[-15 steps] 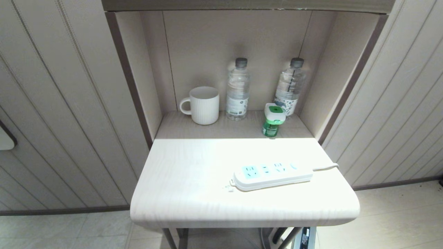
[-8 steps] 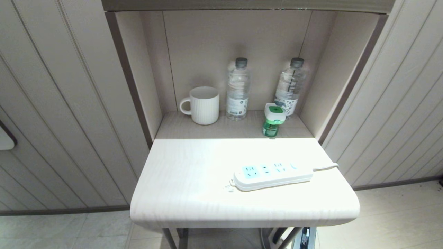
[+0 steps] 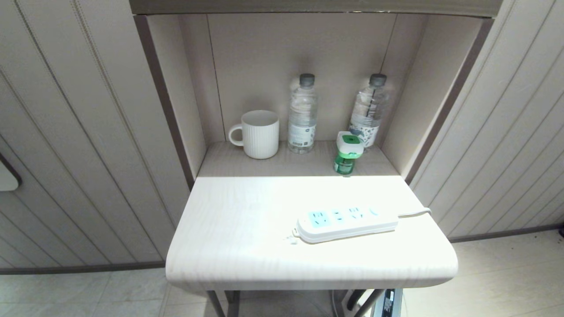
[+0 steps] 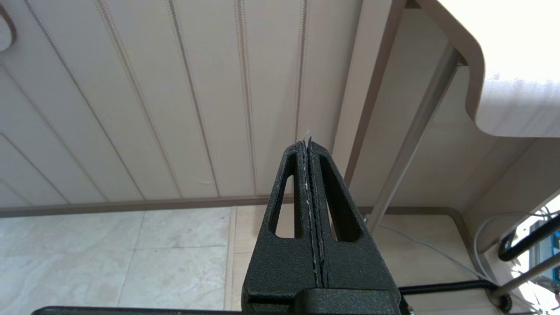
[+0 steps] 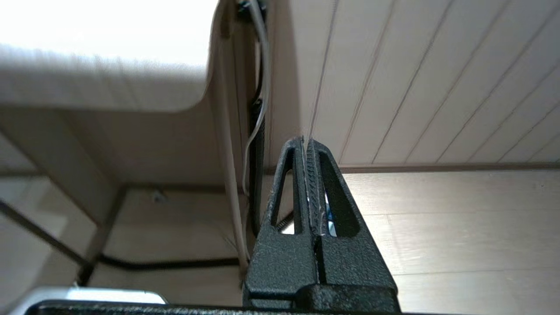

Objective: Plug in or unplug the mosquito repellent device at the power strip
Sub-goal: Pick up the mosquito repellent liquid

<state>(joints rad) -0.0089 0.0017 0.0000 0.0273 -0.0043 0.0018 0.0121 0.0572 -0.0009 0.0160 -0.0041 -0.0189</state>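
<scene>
The mosquito repellent device (image 3: 347,152), white head with a green face over a green bottle, stands upright at the right of the niche, apart from the power strip. The white power strip (image 3: 348,224) with light-blue sockets lies flat on the right half of the table top (image 3: 238,237), nothing plugged into it, its cord (image 3: 414,213) running off the right edge. Neither arm shows in the head view. My left gripper (image 4: 306,142) is shut and empty, low beside the table's left leg. My right gripper (image 5: 305,142) is shut and empty, below the table's right corner.
A white ribbed mug (image 3: 257,133) and two clear water bottles (image 3: 302,114) (image 3: 369,110) stand at the back of the niche, the right bottle just behind the device. Panelled walls flank the table. Cables (image 5: 256,131) hang under its right side.
</scene>
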